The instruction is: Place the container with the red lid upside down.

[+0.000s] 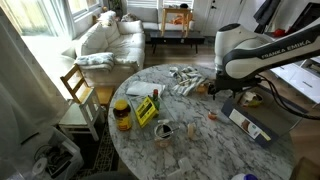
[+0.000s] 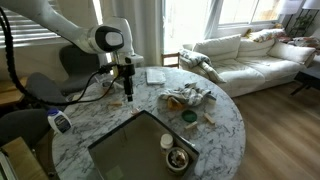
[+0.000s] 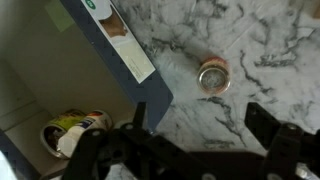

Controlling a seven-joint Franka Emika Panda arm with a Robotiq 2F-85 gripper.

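in an exterior view your tool [image 1: 226, 97] hangs over the far right part of the round marble worktop [image 1: 200, 150], close to its edge. the container [image 1: 210, 117] is a tiny reddish speck on bare marble just in front of the tool, with a flat box [image 1: 250, 122] to its right. an amber jar [image 1: 122, 115] and a yellow box [image 1: 146, 110] sit well apart on the left side, so the middle is open.

in an exterior view the tool [image 2: 128, 93] points down near the worktop's [image 2: 215, 140] back edge. a dark tray [image 2: 140, 150] fills the near side, and the container [image 2: 209, 121] sits just below the tool, to the left of a crumpled cloth [image 2: 187, 97].

in the wrist view the fingers [image 3: 262, 125] stand wide apart with nothing between them. the container [image 3: 213, 74] stands on clear marble above them, apart from the box's [image 3: 120, 50] dark edge on the left.
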